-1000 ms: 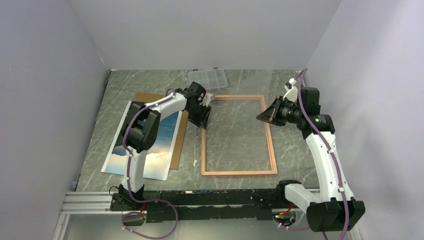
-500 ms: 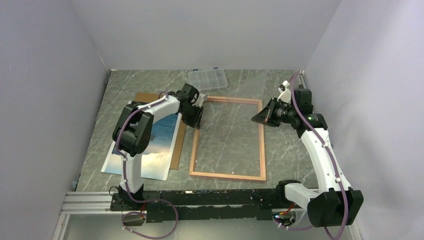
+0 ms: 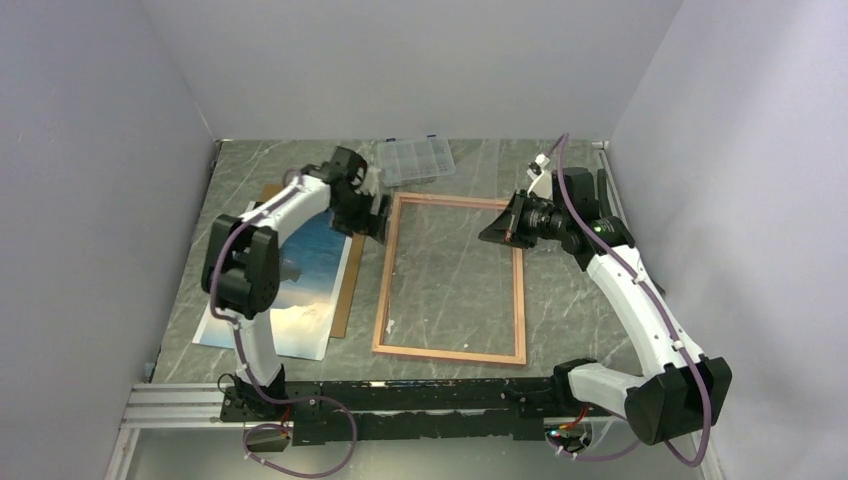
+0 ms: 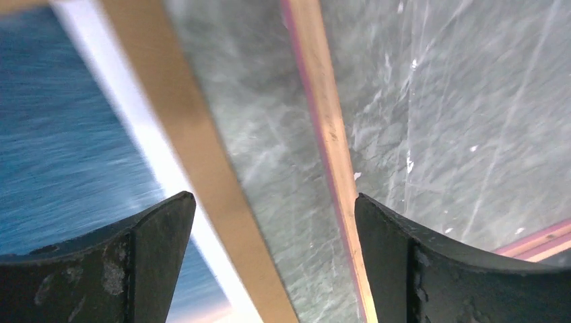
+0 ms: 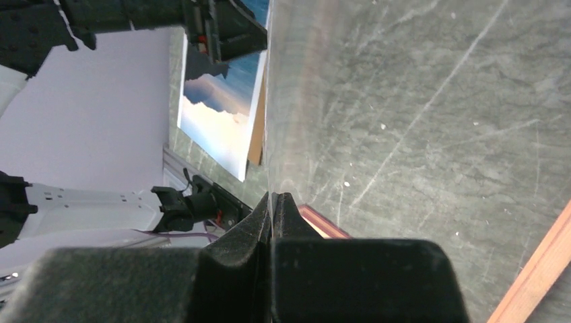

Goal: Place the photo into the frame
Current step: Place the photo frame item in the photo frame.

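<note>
Rail of the frame [image 4: 326, 134] lies between spread left fingers [image 4: 101, 269].

The frame [image 3: 387, 280] slid left — the left gripper [image 4: 271, 202] opened wide.

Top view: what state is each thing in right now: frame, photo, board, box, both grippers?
Frame: lying on the table, empty.
Photo: face up, outside the frame.
Board: under the photo, beside the frame.
Box: at the far edge, untouched.
Left gripper: jaws open, holding nothing.
Right gripper: jaws shut, seemingly on the edge of the pane.
</note>
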Tool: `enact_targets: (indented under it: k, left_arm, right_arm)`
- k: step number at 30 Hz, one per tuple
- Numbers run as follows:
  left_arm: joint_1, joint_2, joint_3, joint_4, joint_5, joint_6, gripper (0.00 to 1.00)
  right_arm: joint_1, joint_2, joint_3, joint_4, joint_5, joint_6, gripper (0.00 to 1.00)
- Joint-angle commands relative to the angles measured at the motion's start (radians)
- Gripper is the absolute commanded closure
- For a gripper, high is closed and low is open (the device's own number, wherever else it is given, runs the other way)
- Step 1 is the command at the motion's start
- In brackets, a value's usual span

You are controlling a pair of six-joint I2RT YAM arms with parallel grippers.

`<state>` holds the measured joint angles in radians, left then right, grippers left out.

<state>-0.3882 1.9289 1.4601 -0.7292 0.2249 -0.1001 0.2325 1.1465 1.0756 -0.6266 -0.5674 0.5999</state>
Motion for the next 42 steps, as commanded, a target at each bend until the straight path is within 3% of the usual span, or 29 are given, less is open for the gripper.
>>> enact_targets:
  k: [1,8,15,21,33,42]
  left_arm:
    - [0.124,-0.137,0.111,-0.052,0.067,0.000,0.05]
    - [0.268,-0.198,0.075,-0.031,0.131,-0.006,0.05]
    - [0.278,-0.211,-0.034,0.006,0.135,0.018,0.05]
    - [0.274,-0.191,-0.093,0.045,0.131,0.046,0.05]
    - [0.131,-0.155,-0.155,0.060,0.109,0.070,0.08]
    - [0.092,-0.127,-0.126,0.065,0.104,0.080,0.10]
  right_arm:
    - [0.050,0.002,0.108,0.111,0.004,0.073,1.00]
    - [0.088,-0.003,0.072,0.310,-0.127,0.226,1.00]
    - [0.062,0.054,-0.083,0.352,-0.114,0.160,1.00]
    - [-0.029,0.116,-0.268,0.490,-0.183,0.162,1.00]
    - [-0.086,0.100,-0.289,0.300,-0.046,-0.043,1.00]
    - [-0.100,0.077,-0.383,0.319,0.041,-0.062,1.00]
